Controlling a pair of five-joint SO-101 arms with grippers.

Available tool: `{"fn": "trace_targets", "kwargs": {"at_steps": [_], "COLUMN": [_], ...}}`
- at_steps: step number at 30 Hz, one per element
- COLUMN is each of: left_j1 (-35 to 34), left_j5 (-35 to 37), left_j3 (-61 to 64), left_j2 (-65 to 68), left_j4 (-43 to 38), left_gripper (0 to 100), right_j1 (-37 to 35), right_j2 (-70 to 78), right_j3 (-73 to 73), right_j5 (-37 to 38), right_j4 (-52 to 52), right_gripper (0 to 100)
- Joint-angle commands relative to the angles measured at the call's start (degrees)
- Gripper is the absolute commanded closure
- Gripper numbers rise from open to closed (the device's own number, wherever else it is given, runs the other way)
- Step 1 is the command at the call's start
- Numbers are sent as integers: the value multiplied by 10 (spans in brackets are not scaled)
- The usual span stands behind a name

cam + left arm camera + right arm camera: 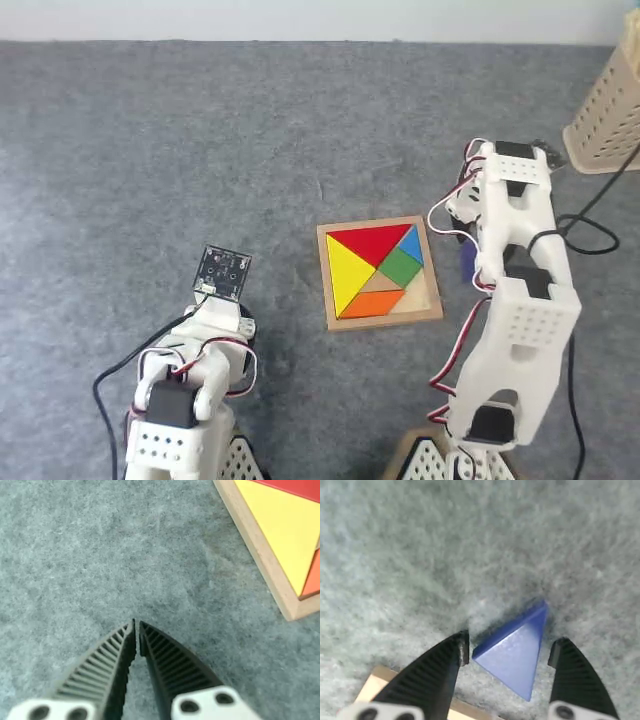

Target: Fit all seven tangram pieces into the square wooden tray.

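Right end effector [510, 650] is wide open, straddling but not gripping the dark blue triangle [517, 662], which lies on the bench [200, 140] just off the right edge of the square wooden tray [385, 322]. Left end effector [136, 627] is closed and empty over open bench off the tray's left edge.

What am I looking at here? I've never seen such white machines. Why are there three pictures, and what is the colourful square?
These are two small robot arms at a grey, fuzzy table. One picture looks down from above; the other two come from cameras on the arms' wrists. The wooden tray holds coloured puzzle pieces, with two bare gaps showing. The left arm's fingers are shut and empty. The right arm's fingers are open on either side of a blue triangle, which lies on the table, not yet held.
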Motion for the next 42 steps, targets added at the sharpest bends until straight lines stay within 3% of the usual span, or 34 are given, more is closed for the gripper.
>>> {"fn": "trace_targets", "kwargs": {"at_steps": [1,8,13,19,25,34,39,42], "left_j1": [4,4,4,4,4,4,4,4], "left_j5": [4,4,4,4,4,4,4,4], "left_j3": [-11,-11,-11,-11,-11,-11,-11,-11], "left_j2": [-12,-12,-12,-12,-12,-12,-12,-12], "left_j4": [4,4,4,4,4,4,4,4], "left_gripper": [988,988,988,988,988,988,988,988], "right_j1": [10,7,8,11,11,0,-65,-131], "right_j2": [-7,-7,-7,-11,-15,-125,-179,-207], "right_j3": [-28,-11,-11,-13,-16,-57,-55,-31], "right_j5": [-6,-4,-2,64,246,582,744,772], "right_j4": [-12,-12,-15,1,14,87,168,182], "right_gripper": [746,749,837,851,853,950,954,955]}}
